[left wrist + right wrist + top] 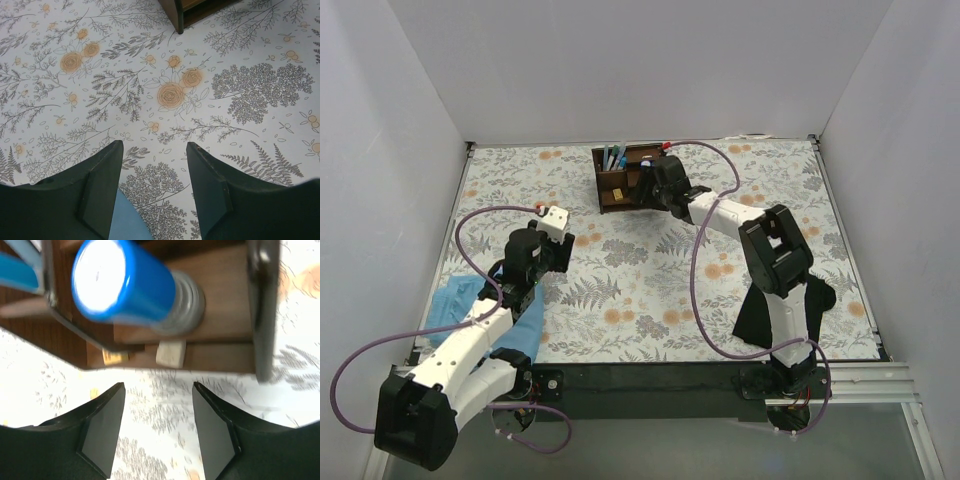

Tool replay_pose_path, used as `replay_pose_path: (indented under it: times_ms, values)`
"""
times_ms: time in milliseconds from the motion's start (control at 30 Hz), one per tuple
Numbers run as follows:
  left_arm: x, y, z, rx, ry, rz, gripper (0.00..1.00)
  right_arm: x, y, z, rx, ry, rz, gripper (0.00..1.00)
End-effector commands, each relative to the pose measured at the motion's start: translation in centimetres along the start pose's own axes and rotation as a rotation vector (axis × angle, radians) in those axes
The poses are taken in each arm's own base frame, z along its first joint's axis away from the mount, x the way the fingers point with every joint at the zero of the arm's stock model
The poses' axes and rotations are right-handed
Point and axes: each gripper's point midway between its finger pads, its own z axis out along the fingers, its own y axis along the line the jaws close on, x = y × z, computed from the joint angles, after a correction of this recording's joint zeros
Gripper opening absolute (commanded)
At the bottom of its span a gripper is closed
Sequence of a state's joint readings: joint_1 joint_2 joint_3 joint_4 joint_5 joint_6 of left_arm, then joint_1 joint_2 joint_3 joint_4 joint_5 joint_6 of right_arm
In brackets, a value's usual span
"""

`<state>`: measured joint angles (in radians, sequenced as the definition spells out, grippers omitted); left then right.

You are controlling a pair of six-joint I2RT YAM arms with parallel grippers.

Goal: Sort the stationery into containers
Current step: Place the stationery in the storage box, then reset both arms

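A dark-brown desk organiser stands at the far middle of the floral worktop, with white and blue pens upright in its tall back slot and a small tan block on a lower shelf. The right gripper is against the organiser's right side. The left gripper hangs over bare worktop, near a light-blue cloth. A black cloth lies by the right arm's base.

Nothing legible in any of my views: no text, label, brand or number. Blue-and-grey cylinder is blurred and I make out no marks. Tabletop carries floral print only.
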<state>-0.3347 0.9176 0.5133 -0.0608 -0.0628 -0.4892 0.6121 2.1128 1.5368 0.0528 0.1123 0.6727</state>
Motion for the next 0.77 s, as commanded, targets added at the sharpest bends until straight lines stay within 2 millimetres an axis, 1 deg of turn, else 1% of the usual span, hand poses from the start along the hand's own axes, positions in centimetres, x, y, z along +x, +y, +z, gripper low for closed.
replay_pose_path:
  times_ms: [0, 33, 67, 100, 133, 167, 200, 233, 267, 300, 333, 367, 400, 433, 467, 500, 533, 567, 600, 667, 733]
  values:
    - [-2.0, 0.1, -1.2, 0.012, -0.050, -0.021, 0.53, -3.0, 2.0, -5.2, -0.037, -0.067, -0.046, 0.65]
    - [-2.5, 0.1, -1.5, 0.012, -0.067, -0.020, 0.53, -3.1, 1.8, -5.9, -0.031, -0.063, -0.077, 0.66]
    - [-2.6, 0.2, -1.6, 0.009, -0.071, -0.018, 0.53, -2.5, 1.1, -6.8, -0.002, -0.033, -0.099, 0.67]
    - [-2.8, 0.4, -1.7, 0.001, -0.079, -0.018, 0.54, -3.3, 1.3, -8.3, -0.006, -0.050, -0.130, 0.73]
    - [-3.2, 0.6, -1.8, -0.011, -0.091, -0.021, 0.56, -3.5, 1.1, -9.1, 0.001, -0.051, -0.165, 0.77]
    - [-3.9, 0.9, -1.9, -0.022, -0.113, -0.022, 0.62, -3.7, 0.9, -9.9, 0.002, -0.057, -0.261, 0.82]
    - [-4.4, 1.3, -1.9, -0.044, -0.127, -0.026, 0.71, -4.4, 0.8, -11.5, 0.006, -0.075, -0.308, 0.95]
    - [-4.8, 1.6, -1.9, -0.060, -0.137, -0.043, 0.83, -4.4, -1.0, -12.1, 0.078, -0.089, -0.343, 0.98]
    - [-5.5, 1.9, -1.7, -0.078, -0.158, -0.060, 0.83, -4.8, -2.3, -12.9, 0.128, -0.099, -0.413, 0.98]
    - [-6.6, 2.6, -1.7, -0.115, -0.180, -0.079, 0.83, -5.4, -2.9, -14.3, 0.163, -0.118, -0.451, 0.98]
    - [-7.0, 2.7, -1.5, -0.120, -0.187, -0.102, 0.83, -5.0, -5.2, -14.9, 0.253, -0.116, -0.495, 0.98]
    - [-7.0, 2.6, -1.0, -0.118, -0.172, -0.107, 0.83, -5.6, -6.0, -16.3, 0.291, -0.134, -0.554, 0.98]
    - [-8.6, 2.7, -0.9, -0.114, -0.211, -0.116, 0.83, -5.9, -7.2, -17.3, 0.334, -0.146, -0.578, 0.98]
    - [-9.2, 2.4, -0.7, -0.095, -0.218, -0.123, 0.83, -6.0, -8.3, -18.1, 0.378, -0.162, -0.597, 0.98]
    - [-9.6, 2.1, -0.4, -0.079, -0.225, -0.148, 0.84, -5.3, -9.5, -18.6, 0.400, -0.148, -0.621, 0.98]
    - [-10.1, 1.9, 0.1, -0.065, -0.225, -0.157, 0.84, -6.0, -10.0, -20.2, 0.428, -0.181, -0.641, 0.98]
    - [-10.4, 1.6, 0.2, -0.049, -0.230, -0.169, 0.84, -6.1, -10.0, -20.7, 0.427, -0.189, -0.669, 0.98]
    - [-10.8, 1.5, 0.5, -0.045, -0.242, -0.210, 0.84, -6.0, -10.2, -21.8, 0.425, -0.202, -0.678, 0.98]
    - [-10.8, 1.4, 1.0, -0.044, -0.232, -0.228, 0.84, -6.2, -10.3, -22.3, 0.426, -0.215, -0.681, 0.98]
    - [-11.5, 1.4, 1.5, -0.040, -0.226, -0.261, 0.84, -6.1, -10.1, -23.2, 0.396, -0.236, -0.676, 0.98]
    - [-11.7, 1.2, 2.0, -0.031, -0.216, -0.280, 0.84, -6.0, -9.6, -23.5, 0.356, -0.255, -0.667, 0.98]
